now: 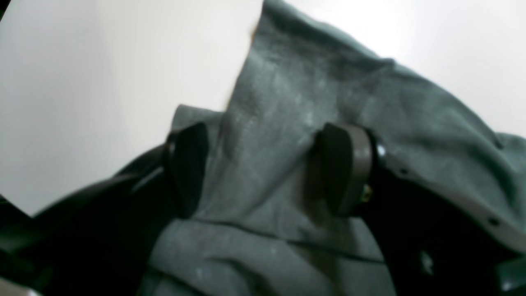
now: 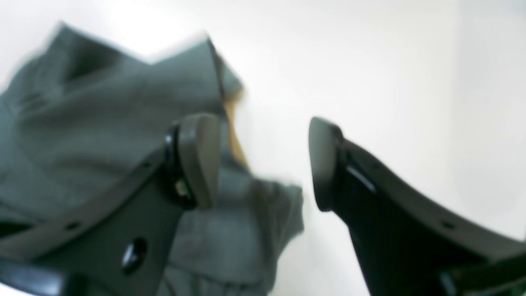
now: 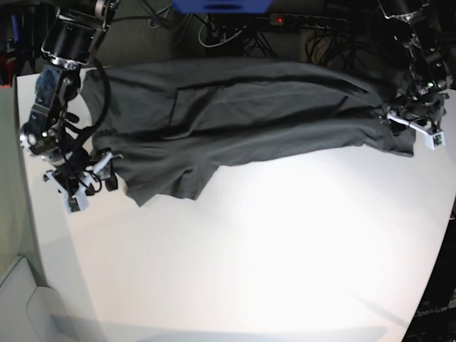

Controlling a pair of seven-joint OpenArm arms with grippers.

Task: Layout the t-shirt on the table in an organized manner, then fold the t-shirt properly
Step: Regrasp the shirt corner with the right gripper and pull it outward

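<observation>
The dark grey t-shirt (image 3: pixel 249 107) lies stretched sideways across the far part of the white table (image 3: pixel 249 249), wrinkled, with a flap hanging toward the front at the left. At the shirt's right end my left gripper (image 3: pixel 407 122) is open; in its wrist view the fingers (image 1: pixel 345 168) stand apart on either side of a raised fold of the t-shirt (image 1: pixel 279 102). My right gripper (image 3: pixel 100 174) sits at the shirt's left end, also open. In the right wrist view one finger (image 2: pixel 197 160) rests over the t-shirt (image 2: pixel 82 115), with a cloth edge and bare table showing in the gap.
Cables and a power strip (image 3: pixel 285 21) run behind the table's far edge, beside a blue object (image 3: pixel 221 6). The table's left edge (image 3: pixel 28 214) curves close to my right arm. The near half of the tabletop is bare white surface.
</observation>
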